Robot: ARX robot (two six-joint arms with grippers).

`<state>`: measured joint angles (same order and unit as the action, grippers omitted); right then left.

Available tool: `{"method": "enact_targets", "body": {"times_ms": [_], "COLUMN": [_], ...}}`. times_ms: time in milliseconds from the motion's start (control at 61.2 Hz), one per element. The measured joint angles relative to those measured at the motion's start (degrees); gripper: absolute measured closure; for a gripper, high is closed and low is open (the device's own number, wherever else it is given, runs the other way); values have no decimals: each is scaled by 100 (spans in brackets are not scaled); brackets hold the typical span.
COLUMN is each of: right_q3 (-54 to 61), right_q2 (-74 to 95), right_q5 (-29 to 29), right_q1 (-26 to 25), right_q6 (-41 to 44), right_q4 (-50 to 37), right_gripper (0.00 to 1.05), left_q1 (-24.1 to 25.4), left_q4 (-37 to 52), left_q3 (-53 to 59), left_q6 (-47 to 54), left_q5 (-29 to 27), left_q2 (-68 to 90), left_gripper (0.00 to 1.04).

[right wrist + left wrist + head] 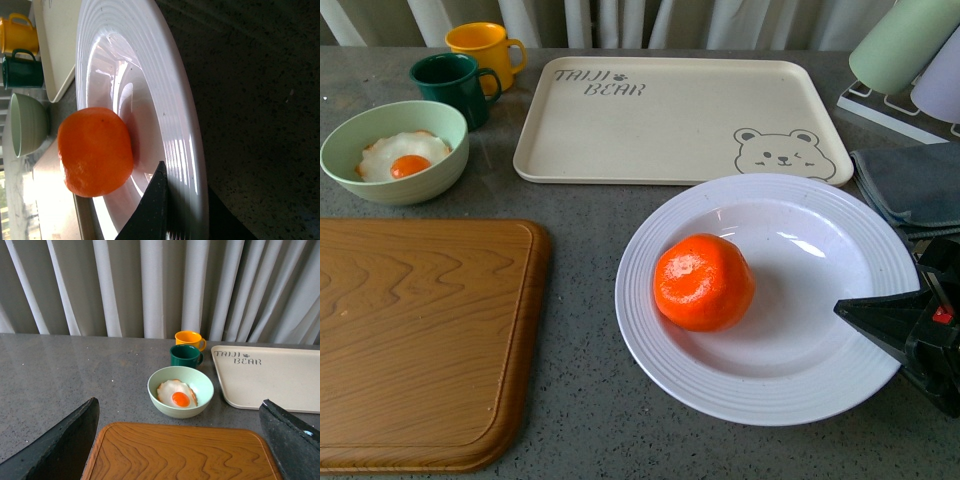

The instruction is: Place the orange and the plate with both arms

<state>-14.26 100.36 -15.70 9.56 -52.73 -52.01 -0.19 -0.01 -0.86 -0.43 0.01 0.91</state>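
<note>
The orange (704,282) lies in the well of the large white ridged plate (650,330), which rests on the grey table at front right. My right gripper (865,318) is shut on the plate's right rim, one finger over the rim and one under it. In the right wrist view the orange (95,151) sits in the plate (170,115), next to my upper finger (152,210). My left gripper (180,440) is open and empty above the wooden board (175,452); it does not show in the front view.
A cream bear-print tray (670,120) lies behind the plate. A pale green bowl (360,180) with a fried egg, a dark green mug (450,85) and a yellow mug (485,45) stand at back left. A grey cloth (910,185) and a rack of pastel cups (910,50) are at right.
</note>
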Motion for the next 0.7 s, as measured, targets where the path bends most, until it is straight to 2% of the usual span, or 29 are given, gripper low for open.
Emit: {"method": "enact_targets", "body": {"times_ms": [408, 702], "right_q3": [-387, -1923], "right_q2": [-245, 675], "right_q5": [-271, -227], "right_q1": [-50, -129], "right_q6": [-323, -446], "right_q4": [-125, -46], "right_gripper": [101, 101], "left_q1": [0, 0], "left_q4": [0, 0], "left_q3": [0, 0], "left_q6": [0, 0], "left_q5": [0, 0], "left_q2": [0, 0], "left_gripper": [9, 9]}}
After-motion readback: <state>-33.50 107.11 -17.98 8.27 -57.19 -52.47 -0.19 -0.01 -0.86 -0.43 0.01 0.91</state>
